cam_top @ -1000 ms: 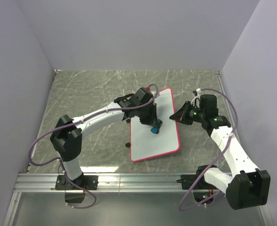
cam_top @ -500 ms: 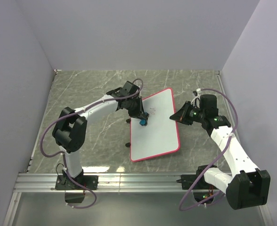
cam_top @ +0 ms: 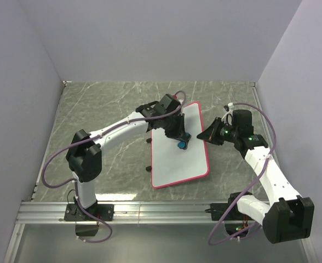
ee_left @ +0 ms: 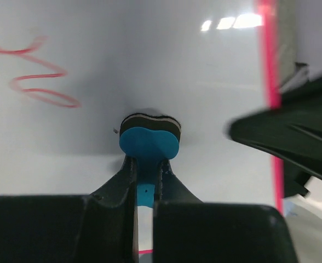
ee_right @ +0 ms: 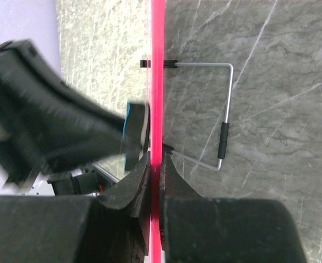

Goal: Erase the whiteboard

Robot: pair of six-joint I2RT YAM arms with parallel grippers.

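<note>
Grey marbled table (cam_top: 95, 109), lilac walls (cam_top: 150, 38); whiteboard (cam_top: 177, 164) mid-table.
Overhead: left gripper (cam_top: 179, 141) over the board's upper half, right gripper (cam_top: 206, 135) at its right rim. Left wrist alone shows fingers clenched on a blue eraser (ee_left: 149, 143), pad on the board, red scribble (ee_left: 38, 87) nearby. Right wrist alone shows fingers pinching the red rim, wire stand (ee_right: 222, 139) behind. Half a second ago the eraser sat at the left edge; now nearer the middle. Right arm unchanged.

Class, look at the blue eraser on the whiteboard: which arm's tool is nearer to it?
Left. The left tool is shut on the blue eraser, holding it against the whiteboard. The right tool clamps the board's right rim, off to the eraser's side.
</note>
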